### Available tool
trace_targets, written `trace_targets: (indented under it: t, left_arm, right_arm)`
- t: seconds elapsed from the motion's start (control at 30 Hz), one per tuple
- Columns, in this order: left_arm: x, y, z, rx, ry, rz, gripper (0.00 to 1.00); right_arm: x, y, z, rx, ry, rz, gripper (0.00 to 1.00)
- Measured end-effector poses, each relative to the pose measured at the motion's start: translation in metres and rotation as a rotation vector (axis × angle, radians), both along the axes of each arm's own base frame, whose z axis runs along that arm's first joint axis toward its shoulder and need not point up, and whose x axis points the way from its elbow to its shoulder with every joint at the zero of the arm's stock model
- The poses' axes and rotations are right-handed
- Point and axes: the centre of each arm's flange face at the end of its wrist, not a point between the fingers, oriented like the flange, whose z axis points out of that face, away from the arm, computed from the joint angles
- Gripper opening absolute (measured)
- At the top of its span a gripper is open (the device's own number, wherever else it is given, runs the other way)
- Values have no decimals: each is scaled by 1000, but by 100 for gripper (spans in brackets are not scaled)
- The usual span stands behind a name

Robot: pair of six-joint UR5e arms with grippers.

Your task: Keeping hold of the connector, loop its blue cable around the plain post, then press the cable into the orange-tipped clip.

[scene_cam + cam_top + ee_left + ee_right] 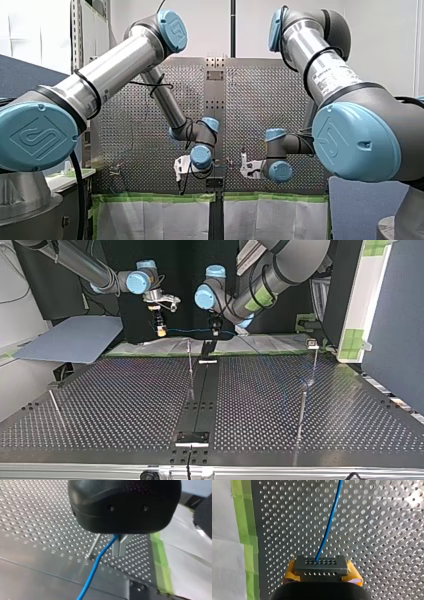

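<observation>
My right gripper (161,330), upper left of centre in the top view, has its yellow pads (352,573) clamped tight on the grey perforated metal connector (321,564). The thin blue cable (187,331) runs from the connector rightward to my left gripper (215,331). Its metal fingers (115,547) are nearly together, apparently pinching the cable. A thin plain metal post (190,365) stands centre frame on the perforated metal table (125,400), just below the cable span.
</observation>
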Motion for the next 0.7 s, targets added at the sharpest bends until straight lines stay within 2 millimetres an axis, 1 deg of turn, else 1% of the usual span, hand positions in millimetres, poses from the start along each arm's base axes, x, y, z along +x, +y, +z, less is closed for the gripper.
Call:
trace_targets:
  t: [0.6, 0.7]
  left_arm:
    - [13, -19, 6, -91, -115, -66, 2]
    - [13, -20, 4, -90, -123, -69, 2]
  right_arm:
    - [-26, -18, -1, 16, 6, -58, 0]
    - [-30, -21, -1, 16, 4, -68, 0]
